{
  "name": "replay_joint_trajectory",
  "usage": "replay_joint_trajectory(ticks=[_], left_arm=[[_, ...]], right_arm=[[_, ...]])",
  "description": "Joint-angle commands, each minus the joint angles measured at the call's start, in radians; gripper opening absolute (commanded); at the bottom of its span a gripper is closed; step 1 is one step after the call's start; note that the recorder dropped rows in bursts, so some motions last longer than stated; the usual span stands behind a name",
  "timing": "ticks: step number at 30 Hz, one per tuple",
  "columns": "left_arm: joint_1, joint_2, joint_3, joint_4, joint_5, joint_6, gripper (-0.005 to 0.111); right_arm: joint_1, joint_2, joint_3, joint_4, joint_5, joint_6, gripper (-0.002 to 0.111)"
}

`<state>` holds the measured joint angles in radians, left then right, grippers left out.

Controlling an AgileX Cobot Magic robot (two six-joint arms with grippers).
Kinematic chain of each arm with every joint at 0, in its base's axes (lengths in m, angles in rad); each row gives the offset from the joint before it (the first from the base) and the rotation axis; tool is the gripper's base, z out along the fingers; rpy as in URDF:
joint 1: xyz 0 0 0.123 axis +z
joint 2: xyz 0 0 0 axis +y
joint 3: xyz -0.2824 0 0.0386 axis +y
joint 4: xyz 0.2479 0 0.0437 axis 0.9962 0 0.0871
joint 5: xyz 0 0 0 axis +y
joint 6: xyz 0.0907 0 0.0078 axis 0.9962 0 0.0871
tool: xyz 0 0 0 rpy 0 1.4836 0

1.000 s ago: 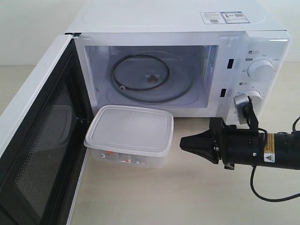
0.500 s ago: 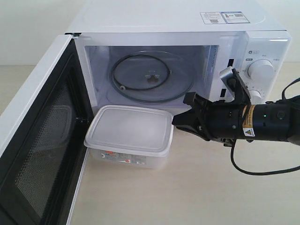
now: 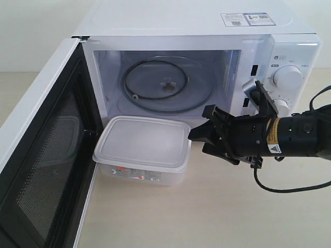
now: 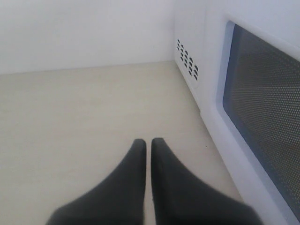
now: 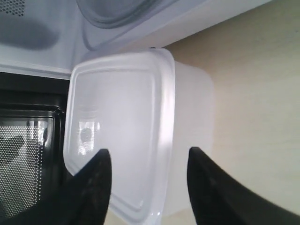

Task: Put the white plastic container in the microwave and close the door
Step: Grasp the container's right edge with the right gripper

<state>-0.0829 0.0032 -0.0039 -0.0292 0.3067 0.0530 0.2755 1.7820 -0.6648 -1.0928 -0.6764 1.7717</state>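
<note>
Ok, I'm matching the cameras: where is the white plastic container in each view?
Exterior view: white plastic container low centre, before the open microwave.
Left wrist view: not in it.
Right wrist view: container centre, beyond the open hand.
Shared landmark: the door's mesh window.

Exterior view: we look down from the front, fairly near, onto the open microwave [image 3: 181, 20], which fills the frame. Left wrist view: low, facing the door [image 4: 262, 108] at frame right. Right wrist view: close over the white plastic container [image 5: 117, 131], which the exterior view also shows at lower centre

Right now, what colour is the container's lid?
The lid of the white plastic container is plain white, best seen in the exterior view.
</note>
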Motion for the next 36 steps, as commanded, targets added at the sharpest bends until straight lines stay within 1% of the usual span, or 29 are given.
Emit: replay_joint_trajectory(ticks=[1, 7, 12, 15, 18, 21, 23, 25, 26, 30, 36], left_arm=[[0.002, -0.003, 0.004, -0.006, 0.0, 0.001, 0.004], [0.002, -0.003, 0.004, -0.006, 0.0, 0.001, 0.004], [0.002, -0.003, 0.004, -0.006, 0.0, 0.001, 0.004], [0.002, -0.003, 0.004, -0.006, 0.0, 0.001, 0.004], [0.002, -0.003, 0.004, -0.006, 0.0, 0.001, 0.004], [0.002, -0.003, 0.004, -0.006, 0.0, 0.001, 0.004], [0.002, -0.003, 0.004, -0.006, 0.0, 0.001, 0.004], [0.002, -0.003, 0.004, -0.006, 0.0, 0.001, 0.004], [0.002, -0.003, 0.004, -0.006, 0.0, 0.001, 0.004], [0.002, -0.003, 0.004, -0.006, 0.0, 0.001, 0.004], [0.002, -0.003, 0.004, -0.006, 0.0, 0.001, 0.004]], right_arm=[[0.013, 0.052, -0.01, -0.008, -0.001, 0.002, 0.049], [0.013, 0.125, -0.043, 0.003, -0.081, 0.002, 0.049], [0.013, 0.127, -0.059, 0.004, -0.085, 0.008, 0.048], [0.013, 0.129, -0.059, 0.002, -0.078, 0.008, 0.041], [0.013, 0.138, -0.059, 0.002, -0.086, 0.008, 0.029], [0.013, 0.15, -0.059, 0.002, -0.095, 0.008, 0.022], [0.013, 0.15, -0.059, -0.001, -0.095, 0.008, 0.014], [0.013, 0.15, -0.059, -0.001, -0.099, 0.005, 0.003], [0.013, 0.15, -0.059, -0.001, -0.099, 0.0, 0.0], [0.013, 0.15, -0.059, -0.005, -0.101, -0.004, 0.0], [0.013, 0.113, -0.059, -0.094, -0.088, -0.004, 0.0]])
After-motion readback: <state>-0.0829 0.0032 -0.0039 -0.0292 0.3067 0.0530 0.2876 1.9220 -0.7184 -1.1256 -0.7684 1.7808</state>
